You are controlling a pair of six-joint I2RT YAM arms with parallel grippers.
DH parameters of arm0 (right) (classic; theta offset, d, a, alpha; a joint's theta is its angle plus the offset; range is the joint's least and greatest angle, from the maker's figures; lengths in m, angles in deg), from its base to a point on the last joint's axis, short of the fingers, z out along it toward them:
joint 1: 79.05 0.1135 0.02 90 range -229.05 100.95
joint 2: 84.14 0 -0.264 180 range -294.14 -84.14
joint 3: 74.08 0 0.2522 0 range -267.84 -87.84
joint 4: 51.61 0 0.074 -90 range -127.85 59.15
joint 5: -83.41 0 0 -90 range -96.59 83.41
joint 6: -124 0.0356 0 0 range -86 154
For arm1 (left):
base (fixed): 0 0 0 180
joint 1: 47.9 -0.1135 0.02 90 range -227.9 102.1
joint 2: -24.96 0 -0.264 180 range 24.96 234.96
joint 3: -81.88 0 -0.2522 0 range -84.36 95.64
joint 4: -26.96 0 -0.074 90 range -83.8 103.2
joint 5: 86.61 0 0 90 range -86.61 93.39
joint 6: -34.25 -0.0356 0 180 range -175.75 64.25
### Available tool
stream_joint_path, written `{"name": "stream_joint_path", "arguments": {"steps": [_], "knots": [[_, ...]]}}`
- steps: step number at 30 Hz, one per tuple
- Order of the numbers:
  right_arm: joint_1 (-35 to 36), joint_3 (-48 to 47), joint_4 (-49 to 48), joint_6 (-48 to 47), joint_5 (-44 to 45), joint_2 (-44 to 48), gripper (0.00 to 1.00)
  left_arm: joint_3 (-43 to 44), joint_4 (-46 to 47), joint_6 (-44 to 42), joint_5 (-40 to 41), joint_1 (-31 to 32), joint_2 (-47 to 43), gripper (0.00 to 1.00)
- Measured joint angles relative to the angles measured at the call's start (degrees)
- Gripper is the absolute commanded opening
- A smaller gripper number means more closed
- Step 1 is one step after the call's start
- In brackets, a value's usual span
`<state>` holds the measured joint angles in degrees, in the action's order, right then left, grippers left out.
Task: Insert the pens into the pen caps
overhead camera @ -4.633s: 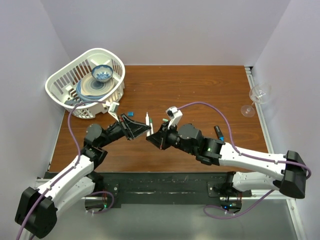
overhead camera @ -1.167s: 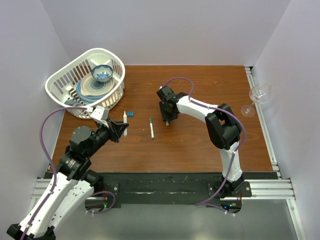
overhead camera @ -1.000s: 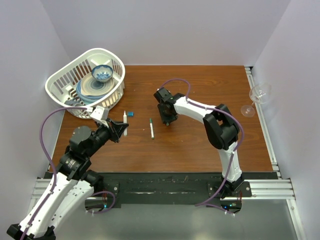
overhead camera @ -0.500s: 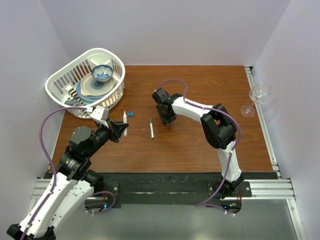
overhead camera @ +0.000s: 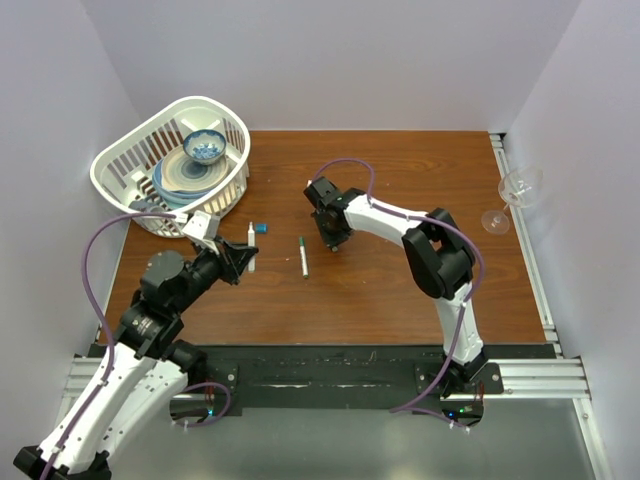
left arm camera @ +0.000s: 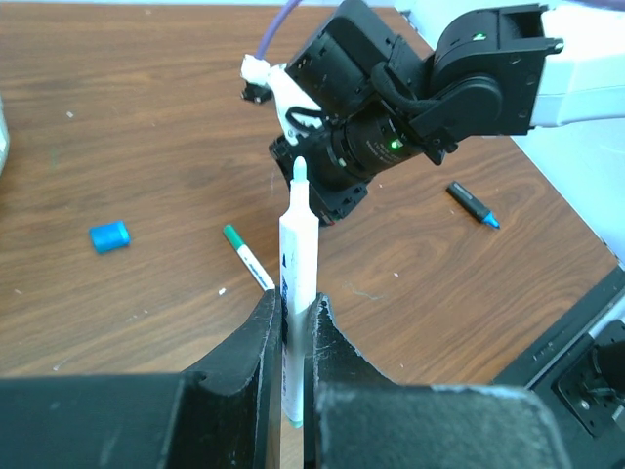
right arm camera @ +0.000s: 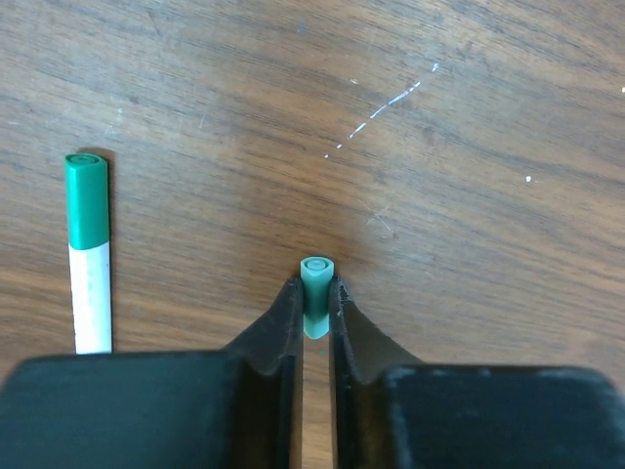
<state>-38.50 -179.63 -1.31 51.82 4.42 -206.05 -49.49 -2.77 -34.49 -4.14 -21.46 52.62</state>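
Observation:
My left gripper (overhead camera: 242, 262) (left arm camera: 296, 315) is shut on a white pen (left arm camera: 297, 256), which stands up between the fingers with its pale green tip uppermost; the pen also shows in the top view (overhead camera: 249, 238). My right gripper (overhead camera: 335, 238) (right arm camera: 315, 298) points down at the table and is shut on a small green cap (right arm camera: 316, 288), held close to the wood. A second white pen with a green cap on it (overhead camera: 303, 257) (right arm camera: 90, 269) (left arm camera: 248, 269) lies between the arms. A blue cap (overhead camera: 260, 227) (left arm camera: 109, 235) lies near the basket.
A white basket (overhead camera: 240, 135) with plates and a bowl stands at the back left. A wine glass (overhead camera: 515, 195) stands at the right edge. A dark marker with a blue tip (left arm camera: 473, 204) lies beyond the right gripper in the left wrist view.
Since 4.6 s ago the grippers have moved apart from the middle, and the green-capped pen now lies on the table. In the last second the right gripper edged left; the left moved a little.

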Motion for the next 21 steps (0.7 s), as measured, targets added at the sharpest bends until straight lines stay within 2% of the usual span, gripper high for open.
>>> {"name": "stream_joint_path", "arguments": {"steps": [3,9,15,21], "knots": [[0.0,3.3,-2.6,0.3,-0.1,2.0,0.0,-0.3,0.5,0.4,-1.7,0.0,1.5,0.0],[0.0,18.4,-6.3,2.2,-1.6,12.9,0.0,-3.0,4.6,3.3,-7.8,0.0,7.5,0.0],[0.0,25.5,-10.1,5.9,-3.9,23.2,0.0,-10.6,15.1,9.8,-13.1,0.6,12.4,0.0],[0.2,30.3,-19.1,12.7,-8.5,34.6,0.0,-15.9,27.1,16.9,-17.4,1.4,17.6,0.0]]}}
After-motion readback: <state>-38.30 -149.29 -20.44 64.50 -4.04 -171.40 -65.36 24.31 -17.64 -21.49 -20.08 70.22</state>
